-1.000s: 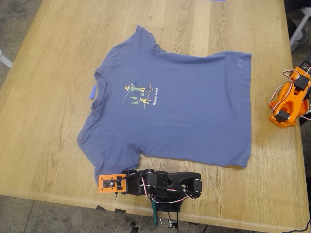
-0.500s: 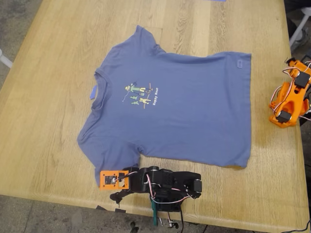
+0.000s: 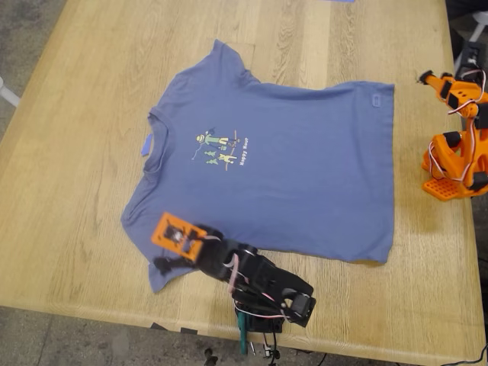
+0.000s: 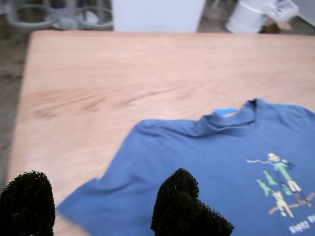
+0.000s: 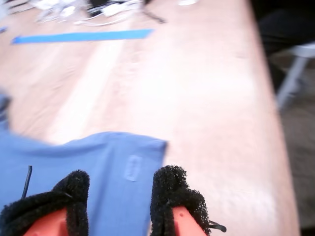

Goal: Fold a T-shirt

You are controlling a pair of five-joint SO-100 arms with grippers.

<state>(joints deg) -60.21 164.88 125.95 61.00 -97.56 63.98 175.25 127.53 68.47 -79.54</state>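
Your T-shirt lies flat mid-table. My first gripper hangs open over the sleeve; my second gripper, seemingly parted and empty, faces the hem corner. Pinch both edges squarely.

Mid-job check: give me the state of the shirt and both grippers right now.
T-shirt: spread flat on the table, print up, unfolded.
My first gripper: open, over the sleeve nearest it, holding nothing.
My second gripper: open, above a hem corner, holding nothing.
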